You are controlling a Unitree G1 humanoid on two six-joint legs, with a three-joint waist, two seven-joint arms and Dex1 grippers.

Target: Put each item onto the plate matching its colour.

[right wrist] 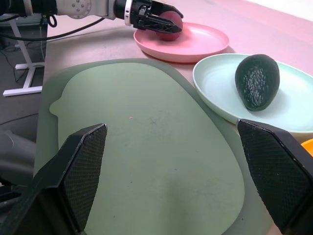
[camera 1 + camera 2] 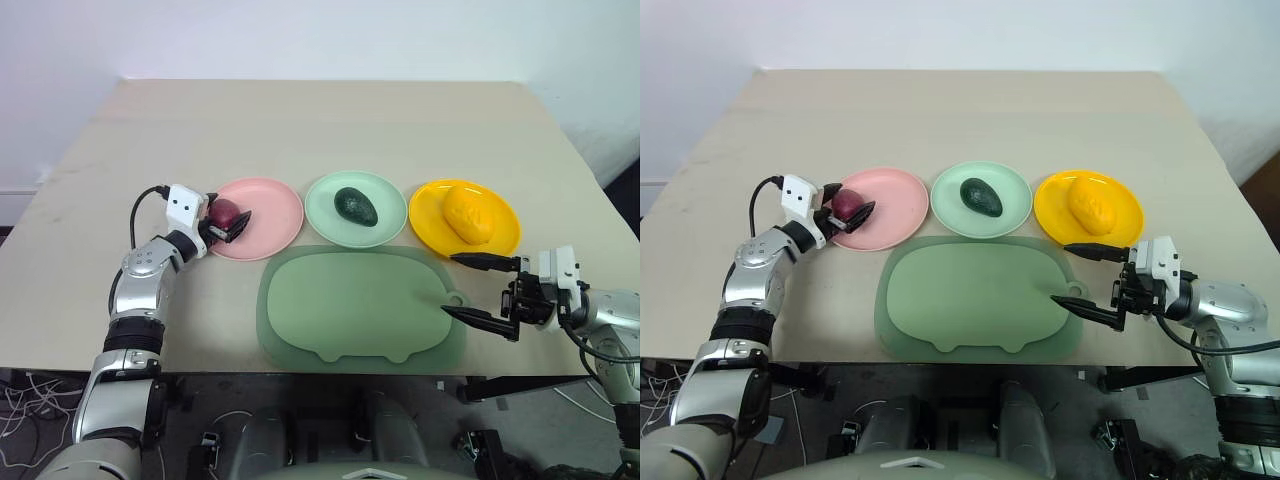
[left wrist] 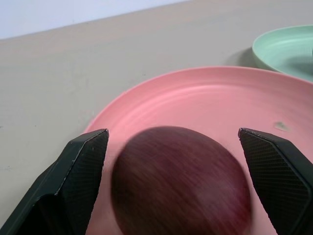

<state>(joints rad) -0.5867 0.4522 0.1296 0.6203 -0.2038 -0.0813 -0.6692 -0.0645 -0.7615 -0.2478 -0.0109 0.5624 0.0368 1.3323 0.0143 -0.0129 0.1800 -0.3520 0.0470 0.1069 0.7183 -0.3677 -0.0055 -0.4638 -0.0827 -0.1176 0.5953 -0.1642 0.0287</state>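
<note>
Left gripper (image 3: pixel 173 186) jaws spread, flanking the red-purple fruit (image 3: pixel 181 181) on the pink plate (image 3: pixel 205 98), gaps visible from the wrist; right gripper (image 2: pixel 480 290) jaws spread, empty.

Smooth pink plate (image 3: pixel 195 98) (plastic), bumpy avocado (image 1: pixel 257 81)

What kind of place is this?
Probably a robot test setup in a lab: a plain table against a bare wall, toy fruit on coloured plates, loose cables on the floor.
</note>
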